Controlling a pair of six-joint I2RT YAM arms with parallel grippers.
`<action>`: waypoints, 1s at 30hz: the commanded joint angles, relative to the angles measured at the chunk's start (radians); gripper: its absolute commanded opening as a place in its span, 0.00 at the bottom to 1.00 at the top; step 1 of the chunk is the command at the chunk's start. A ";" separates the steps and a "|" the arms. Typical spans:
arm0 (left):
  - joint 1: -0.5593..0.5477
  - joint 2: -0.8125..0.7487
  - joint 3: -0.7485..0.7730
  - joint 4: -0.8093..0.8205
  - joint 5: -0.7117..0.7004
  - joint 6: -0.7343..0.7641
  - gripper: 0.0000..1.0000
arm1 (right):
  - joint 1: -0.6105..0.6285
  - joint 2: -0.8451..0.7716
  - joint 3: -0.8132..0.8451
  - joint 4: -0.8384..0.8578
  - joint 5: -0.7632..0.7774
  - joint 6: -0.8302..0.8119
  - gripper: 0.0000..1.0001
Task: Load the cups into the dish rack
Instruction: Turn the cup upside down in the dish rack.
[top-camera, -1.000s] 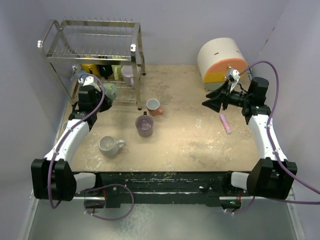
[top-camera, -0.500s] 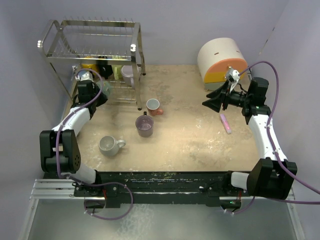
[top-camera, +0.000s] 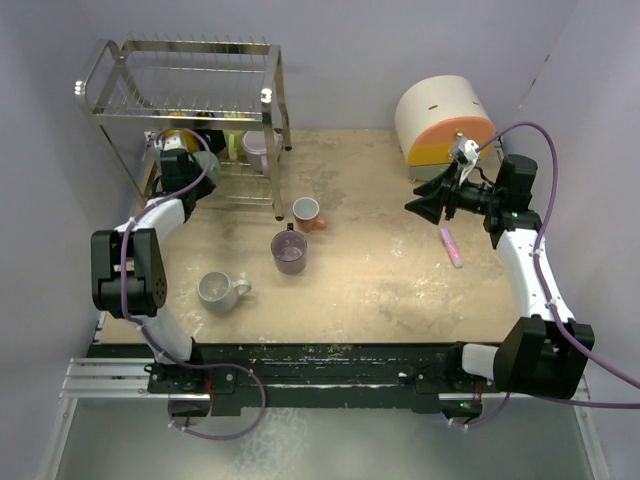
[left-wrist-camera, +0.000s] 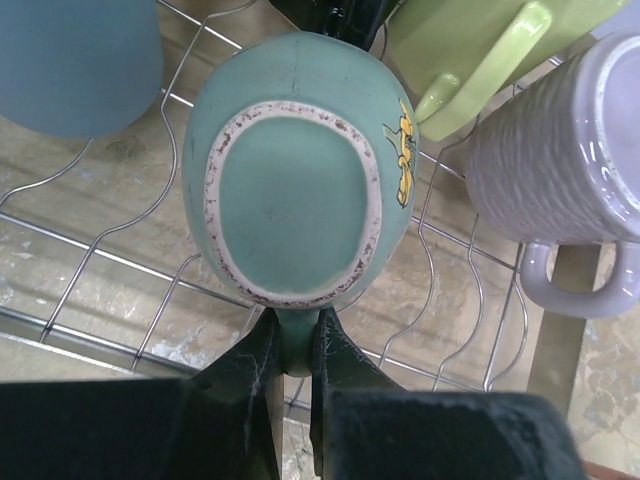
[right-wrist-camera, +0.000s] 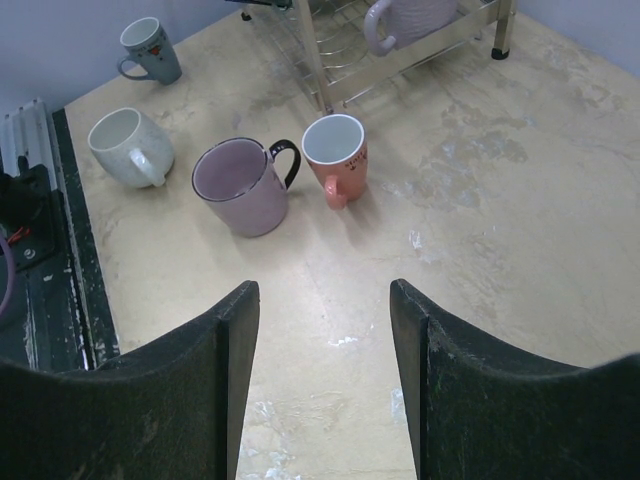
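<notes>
At far left, the left gripper is now seen inside the lower tier of the dish rack. A second ago it was held just in front of the rack, so the arm has been pushed in and back. Fingers are clenched on the handle of the teal mug, whose base is turned to the wrist camera with the mouth facing away. The mug is positioned over the lower-tier wires, with a blue mug on one side and a pale green mug and a ribbed lavender mug on the other. It is close to all three, but contact is not confirmed. Whether its weight is already taken by the wires cannot be told. Judged: the carry is done and only the release is left for this cup.

Mid-table, the white mug, purple mug and salmon mug are found where they were, upright on the table, not yet loaded. A grey-blue mug is picked up in the right wrist view near the table's left edge.

At right, the right gripper is held above the table near the drawer box, jaws parted, nothing grasped, unshifted over the last second. The pink stick is left untouched.
</notes>
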 joint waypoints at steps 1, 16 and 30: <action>0.009 0.030 0.085 0.093 -0.009 0.033 0.00 | -0.002 -0.011 0.029 -0.004 0.004 -0.019 0.57; 0.015 0.198 0.305 -0.091 -0.054 0.161 0.03 | -0.002 -0.006 0.029 -0.006 0.010 -0.026 0.57; 0.015 0.247 0.360 -0.168 -0.118 0.226 0.16 | -0.002 0.000 0.030 -0.006 0.012 -0.028 0.57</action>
